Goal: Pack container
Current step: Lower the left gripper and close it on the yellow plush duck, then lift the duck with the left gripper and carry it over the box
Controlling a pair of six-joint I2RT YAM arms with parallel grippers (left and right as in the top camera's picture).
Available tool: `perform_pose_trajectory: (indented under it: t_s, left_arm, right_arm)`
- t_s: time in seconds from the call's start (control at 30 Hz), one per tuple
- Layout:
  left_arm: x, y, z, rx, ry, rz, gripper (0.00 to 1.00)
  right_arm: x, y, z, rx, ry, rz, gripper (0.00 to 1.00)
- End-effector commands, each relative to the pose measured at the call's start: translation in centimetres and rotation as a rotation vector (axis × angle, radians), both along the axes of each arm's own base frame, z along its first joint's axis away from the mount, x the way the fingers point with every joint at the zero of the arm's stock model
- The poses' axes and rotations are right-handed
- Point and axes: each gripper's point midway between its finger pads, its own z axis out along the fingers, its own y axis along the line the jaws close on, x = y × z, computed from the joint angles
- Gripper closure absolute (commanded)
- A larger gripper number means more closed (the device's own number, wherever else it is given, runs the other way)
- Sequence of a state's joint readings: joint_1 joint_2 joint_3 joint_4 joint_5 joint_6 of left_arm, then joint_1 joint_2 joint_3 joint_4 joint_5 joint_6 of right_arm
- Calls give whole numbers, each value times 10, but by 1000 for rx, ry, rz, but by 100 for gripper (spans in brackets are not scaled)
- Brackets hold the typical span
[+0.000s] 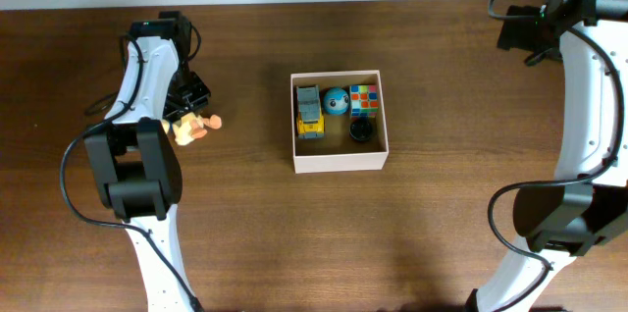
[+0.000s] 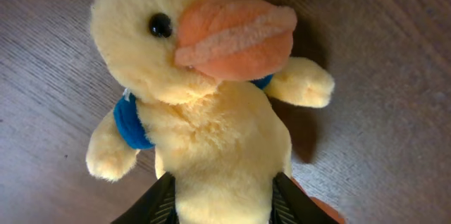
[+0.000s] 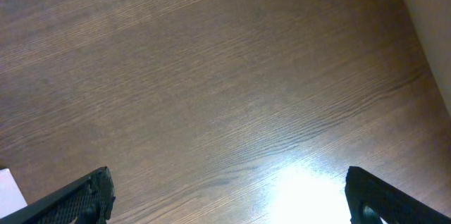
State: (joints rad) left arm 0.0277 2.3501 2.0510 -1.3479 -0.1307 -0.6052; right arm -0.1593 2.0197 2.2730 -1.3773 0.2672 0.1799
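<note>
The container [image 1: 339, 161] is a square white box with a tan inside at the table's middle. It holds a yellow toy truck [image 1: 310, 113], a blue ball [image 1: 337, 101], a colour cube [image 1: 365, 99] and a small black round thing [image 1: 361, 131]. A yellow plush duck [image 1: 194, 127] with an orange bill lies on the table left of the box. My left gripper [image 2: 224, 199] is shut on the duck [image 2: 211, 111], its fingers on both sides of the belly. My right gripper [image 3: 229, 196] is open and empty over bare wood at the far right back.
The table [image 1: 442, 234] is dark brown wood. A white corner [image 3: 8, 189] shows at the lower left of the right wrist view. A pale wall edge [image 3: 430, 13] runs along the table's back.
</note>
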Motion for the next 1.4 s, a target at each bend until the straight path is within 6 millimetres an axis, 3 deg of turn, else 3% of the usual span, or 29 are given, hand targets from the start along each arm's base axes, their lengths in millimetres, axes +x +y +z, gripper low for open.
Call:
perform_pose_trajectory:
  t_s: [0.0, 0.2, 0.53, 0.67, 0.97, 1.13, 1.37]
  left_arm:
    - [-5, 5, -3, 2, 31, -57, 62]
    - [-12, 6, -2, 1, 69, -127, 68]
    - [-6, 7, 4, -3, 70, -273, 68]
    - [10, 8, 21, 3, 13, -330, 68]
    - [41, 6, 80, 36, -136, -408, 72]
    - [45, -12, 106, 46, -166, -525, 73]
    - [46, -64, 130, 56, -191, -763, 73]
  right_arm:
    - [0, 1, 1, 1, -3, 2, 1]
    - [0, 1, 1, 1, -3, 2, 1]
    - [0, 1, 1, 1, -3, 2, 1]
    - [0, 1, 1, 1, -3, 2, 1]
    - [0, 1, 1, 1, -3, 2, 1]
    - [0, 1, 1, 1, -3, 2, 1]
    - [0, 1, 1, 1, -3, 2, 1]
